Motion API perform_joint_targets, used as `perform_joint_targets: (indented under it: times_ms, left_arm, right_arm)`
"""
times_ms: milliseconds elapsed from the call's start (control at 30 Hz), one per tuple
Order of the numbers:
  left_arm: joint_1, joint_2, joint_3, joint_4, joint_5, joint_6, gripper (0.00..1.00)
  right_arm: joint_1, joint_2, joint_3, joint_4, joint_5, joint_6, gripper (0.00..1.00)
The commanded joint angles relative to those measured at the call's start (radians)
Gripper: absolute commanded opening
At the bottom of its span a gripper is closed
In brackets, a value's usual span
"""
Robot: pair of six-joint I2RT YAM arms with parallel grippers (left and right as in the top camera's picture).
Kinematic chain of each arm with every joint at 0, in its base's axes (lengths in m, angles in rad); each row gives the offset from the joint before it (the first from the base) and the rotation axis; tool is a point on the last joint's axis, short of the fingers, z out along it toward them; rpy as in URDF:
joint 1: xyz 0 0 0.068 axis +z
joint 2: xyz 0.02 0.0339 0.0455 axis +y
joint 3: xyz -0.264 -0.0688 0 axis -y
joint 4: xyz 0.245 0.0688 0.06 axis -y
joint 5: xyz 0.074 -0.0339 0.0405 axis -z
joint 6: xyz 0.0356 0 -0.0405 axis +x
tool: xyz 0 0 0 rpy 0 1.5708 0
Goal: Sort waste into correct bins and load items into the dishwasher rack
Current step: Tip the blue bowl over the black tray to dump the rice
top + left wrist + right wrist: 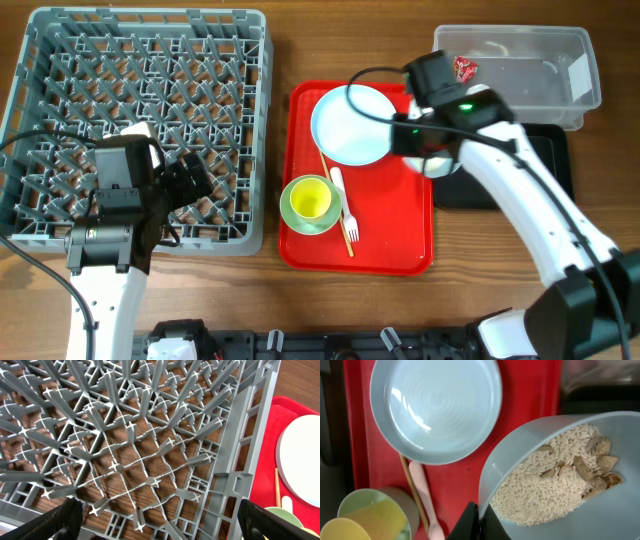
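My right gripper [479, 522] is shut on the rim of the small pale-blue bowl [600, 510], which is tilted and holds rice-like food scraps [545, 485]. In the overhead view this gripper [422, 145] hangs over the right edge of the red tray, next to the black tray [550, 175]. The pale-blue plate [352, 124], the yellow cup [310, 199] inside the pale-green bowl [287, 210], the white fork [344, 205] and the wooden stick [338, 205] lie on the red tray. My left gripper [165, 527] is open and empty over the rack [140, 120]. The red wrapper [465, 68] lies in the clear tub [580, 60].
The red tray [400, 240] sits between the rack and the bins. The black tray lies just in front of the clear tub, partly under my right arm. Bare wooden table [300, 300] runs along the front.
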Motion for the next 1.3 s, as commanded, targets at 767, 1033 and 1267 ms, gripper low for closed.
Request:
perform_joint_targets:
  times_ms: [767, 1033, 1267]
  left_arm:
    - [-0.005, 0.002, 0.016, -0.001, 0.009, -0.008, 1.0]
    - [-0.005, 0.002, 0.016, -0.001, 0.009, -0.008, 1.0]
    - [-0.005, 0.002, 0.016, -0.001, 0.009, -0.008, 1.0]
  right_arm:
    - [-0.715, 0.204, -0.199, 0.149, -1.181, -0.176, 0.04]
    - [-0.875, 0.222, -0.199, 0.146, -1.405, -0.118, 0.04]
    - [-0.97, 0.222, -0.199, 0.194, -1.404, -0.012, 0.04]
